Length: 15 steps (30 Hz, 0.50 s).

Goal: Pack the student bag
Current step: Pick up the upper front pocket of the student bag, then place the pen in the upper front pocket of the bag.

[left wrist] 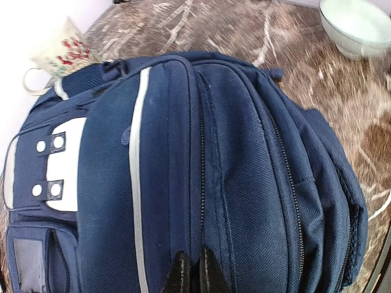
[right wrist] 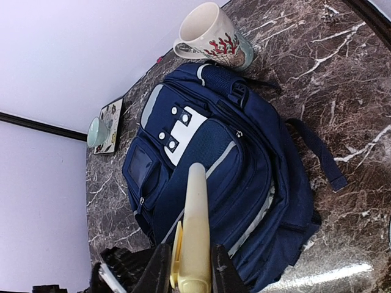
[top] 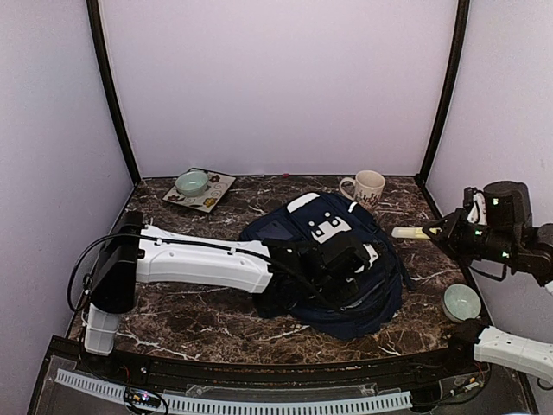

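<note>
The backpack [top: 371, 303] is found lying flat at the middle of the counter [top: 199, 316], front face up. The left fingers [left wrist: 179, 276] are seen closed together, with the tips pressed against the navy fabric beside a zip line. Whether anything is pinched between them cannot be told. The right fingers [right wrist: 157, 273] are positioned to the right of the backpack, apart from it, and are clamped narrowly on a pale yellow object [right wrist: 197, 213], whose long end is pointed towards the backpack. A mug [top: 369, 186] is placed just behind the backpack. One bowl [top: 192, 182] is set on a tray [top: 216, 194] at the far left. A second bowl [top: 461, 303] is located near the right edge.
</note>
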Tool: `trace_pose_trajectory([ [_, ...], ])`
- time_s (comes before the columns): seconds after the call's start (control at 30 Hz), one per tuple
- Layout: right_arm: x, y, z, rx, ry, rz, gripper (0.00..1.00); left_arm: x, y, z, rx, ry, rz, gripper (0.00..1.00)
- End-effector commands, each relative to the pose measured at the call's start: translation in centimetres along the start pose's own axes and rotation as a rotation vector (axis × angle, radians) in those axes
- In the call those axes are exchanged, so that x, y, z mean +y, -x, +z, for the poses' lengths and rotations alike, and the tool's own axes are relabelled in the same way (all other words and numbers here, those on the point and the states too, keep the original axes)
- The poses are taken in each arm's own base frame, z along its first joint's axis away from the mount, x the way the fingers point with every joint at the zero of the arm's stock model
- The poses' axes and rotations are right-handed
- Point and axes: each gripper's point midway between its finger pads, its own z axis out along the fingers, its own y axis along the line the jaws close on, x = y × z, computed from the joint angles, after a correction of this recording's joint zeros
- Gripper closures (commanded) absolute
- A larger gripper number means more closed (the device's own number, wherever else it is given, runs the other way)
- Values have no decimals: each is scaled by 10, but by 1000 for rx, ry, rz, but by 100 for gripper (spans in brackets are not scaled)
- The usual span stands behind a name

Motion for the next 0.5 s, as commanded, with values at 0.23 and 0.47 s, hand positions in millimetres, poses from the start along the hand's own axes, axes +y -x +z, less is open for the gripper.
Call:
trace_pose_trajectory([
  [0.23,14,10,19,-40,35,63,95,105,99,-91,-321,112,-443,100],
  [0.47,3,9,28,-54,-12,109,95,115,105,-105,-369,116,-503,100],
])
